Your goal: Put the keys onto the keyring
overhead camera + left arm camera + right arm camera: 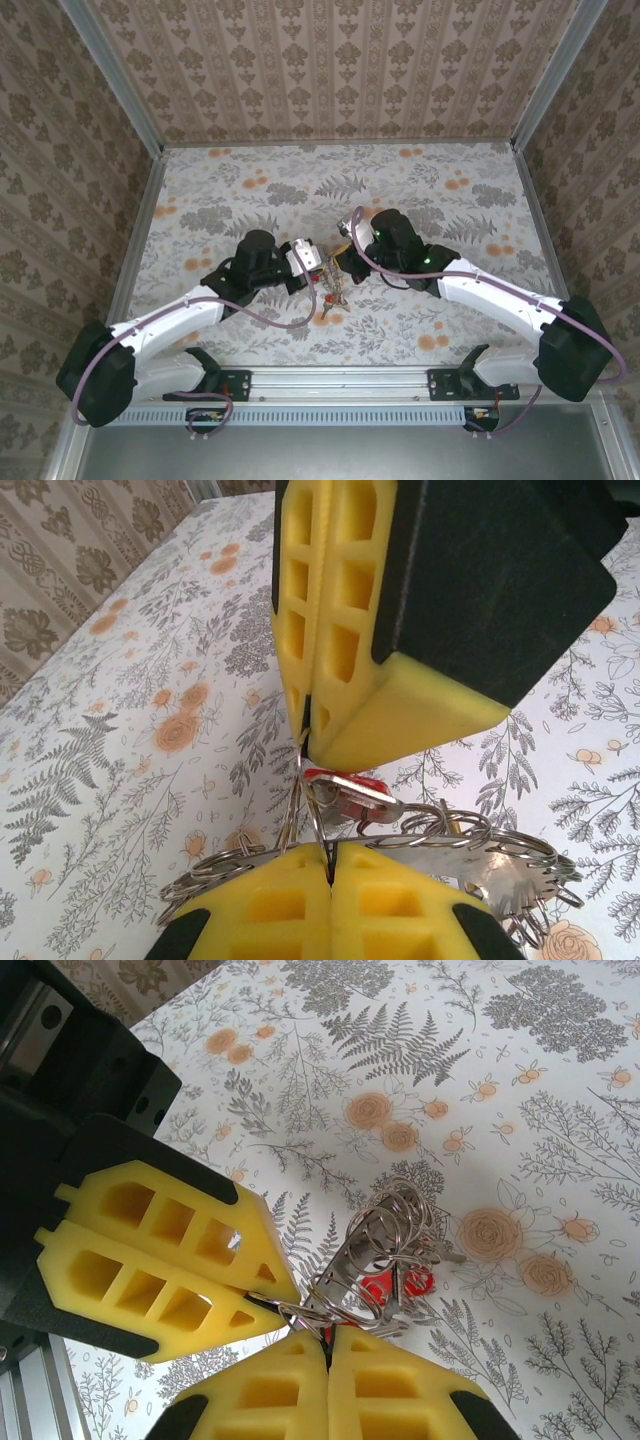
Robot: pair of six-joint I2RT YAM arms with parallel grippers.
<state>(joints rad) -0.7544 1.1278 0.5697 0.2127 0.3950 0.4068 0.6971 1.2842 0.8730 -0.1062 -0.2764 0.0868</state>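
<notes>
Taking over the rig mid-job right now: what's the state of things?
Left gripper: shut, pinching the thin keyring wire.
Right gripper: shut, tip to tip with the left, apparently on the same wire.
Keys: bunched in a tangle of metal loops just beyond both tips, over the middle of the table; one red head shows.
Done: ring and bunch are held between both grippers.
Left: I cannot tell how many keys are actually threaded. Check before releasing either grip.
</notes>
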